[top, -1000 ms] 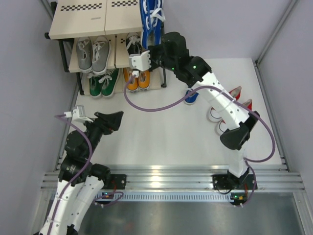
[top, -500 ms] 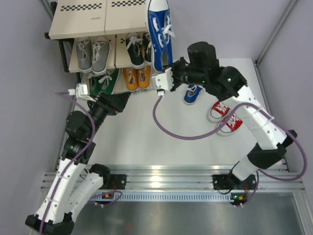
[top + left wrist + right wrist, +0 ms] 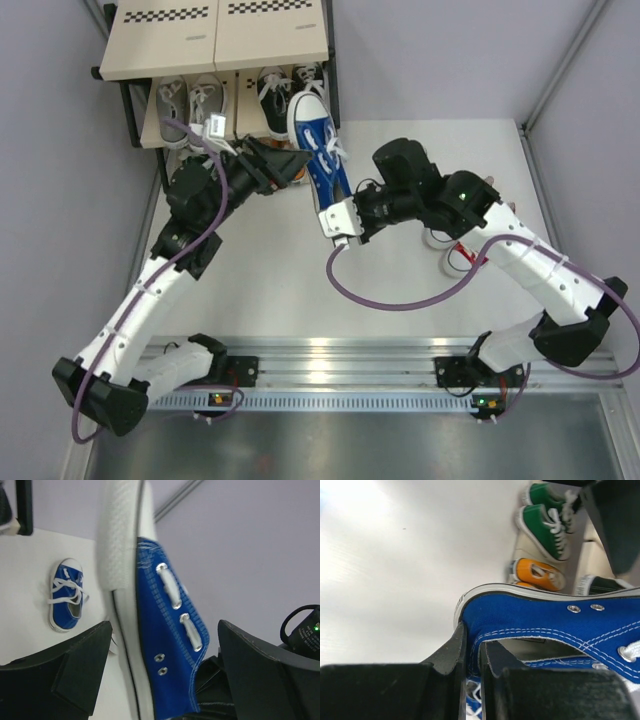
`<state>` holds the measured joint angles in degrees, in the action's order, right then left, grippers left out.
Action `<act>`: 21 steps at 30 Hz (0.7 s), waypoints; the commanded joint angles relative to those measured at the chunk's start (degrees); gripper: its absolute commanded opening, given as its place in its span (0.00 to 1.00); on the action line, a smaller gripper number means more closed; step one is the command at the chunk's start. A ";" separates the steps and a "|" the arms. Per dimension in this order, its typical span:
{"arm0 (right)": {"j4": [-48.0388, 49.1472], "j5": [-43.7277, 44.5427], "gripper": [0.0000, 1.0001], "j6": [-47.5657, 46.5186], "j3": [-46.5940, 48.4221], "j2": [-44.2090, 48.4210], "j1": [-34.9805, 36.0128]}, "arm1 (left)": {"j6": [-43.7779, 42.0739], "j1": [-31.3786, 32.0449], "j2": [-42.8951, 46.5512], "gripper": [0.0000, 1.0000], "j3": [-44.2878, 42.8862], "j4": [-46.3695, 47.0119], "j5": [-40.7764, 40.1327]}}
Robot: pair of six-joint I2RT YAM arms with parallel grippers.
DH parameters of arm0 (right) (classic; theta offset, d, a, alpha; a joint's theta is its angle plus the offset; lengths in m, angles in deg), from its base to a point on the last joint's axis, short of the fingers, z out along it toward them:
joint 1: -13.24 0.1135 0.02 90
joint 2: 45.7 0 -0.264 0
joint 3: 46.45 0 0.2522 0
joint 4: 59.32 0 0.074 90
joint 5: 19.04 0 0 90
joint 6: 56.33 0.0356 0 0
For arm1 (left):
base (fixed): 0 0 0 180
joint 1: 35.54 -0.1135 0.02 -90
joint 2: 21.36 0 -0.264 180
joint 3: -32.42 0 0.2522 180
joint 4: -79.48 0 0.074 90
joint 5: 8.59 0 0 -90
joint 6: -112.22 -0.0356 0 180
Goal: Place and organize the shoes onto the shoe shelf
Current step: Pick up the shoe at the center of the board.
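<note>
Whereas a second ago the blue shoe (image 3: 318, 150) stood up against the right end of the shoe shelf (image 3: 215, 40), the right arm has now swung it down and away, so it hangs in front of the shelf between the two arms. The right fingers (image 3: 461, 642) stay pinched shut on its heel collar. The left arm has meanwhile reached up, and the left fingers (image 3: 90, 650) have spread wide. They now stand on either side of the shoe's sole and upper, apart from both. To my eye this looks like a handover or a two-armed regrip before shelving, not a placement; the blue shoe is not yet on any board.

From above, the left arm covers the green shoes (image 3: 547, 527) and the orange shoes (image 3: 537, 575), which only the right wrist view shows on the lowest level. The second blue shoe (image 3: 65, 601) lies on the surface (image 3: 300, 270), seen only from the two wrists. The right arm hides most of what lies to its right. The top board shades the lower tiers, so free slots there are hard to judge.
</note>
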<state>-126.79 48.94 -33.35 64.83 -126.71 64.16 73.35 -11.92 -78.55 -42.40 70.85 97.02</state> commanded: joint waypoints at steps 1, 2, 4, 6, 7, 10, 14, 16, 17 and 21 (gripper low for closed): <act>5.20 -3.20 0.00 0.23 -0.65 4.89 1.46 | -1.21 4.76 -2.91 0.92 -3.54 2.87 0.12; 5.20 -3.29 0.00 0.40 -1.01 5.16 1.55 | -1.13 5.82 -3.54 0.93 -3.37 2.87 -0.23; 5.20 -3.73 0.00 0.67 -1.80 5.34 1.99 | -1.30 7.67 -4.77 0.95 -2.84 2.79 -1.29; 5.20 -3.99 0.00 1.02 -2.15 5.86 2.17 | -1.47 8.72 -5.21 0.96 -1.36 2.78 -2.25; 5.11 -4.43 0.00 1.19 -2.33 6.04 2.26 | -1.56 9.08 -5.21 0.95 -0.82 2.78 -3.13; 5.02 -4.61 0.00 1.19 -3.03 6.57 2.35 | -2.97 9.34 -5.21 0.95 0.76 1.21 -5.23; 4.85 -4.35 0.00 1.28 -3.30 7.44 2.35 | -5.25 9.34 -4.43 0.96 2.17 -1.87 -6.65; 4.76 -5.22 0.00 1.11 -3.91 7.97 2.35 | -5.08 9.43 -4.25 0.96 2.52 -2.05 -6.13; 4.85 -5.40 0.00 1.45 -4.17 8.15 2.35 | -4.82 9.34 -4.42 0.95 2.44 -2.05 -4.73; 5.63 -6.37 0.00 2.25 -5.66 8.24 2.35 | -1.75 9.34 -5.65 0.83 1.65 0.31 0.89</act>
<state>-128.70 45.46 -29.81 58.47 -121.82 65.38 70.79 -2.55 -83.88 -40.69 68.92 94.38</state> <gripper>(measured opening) 0.075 0.877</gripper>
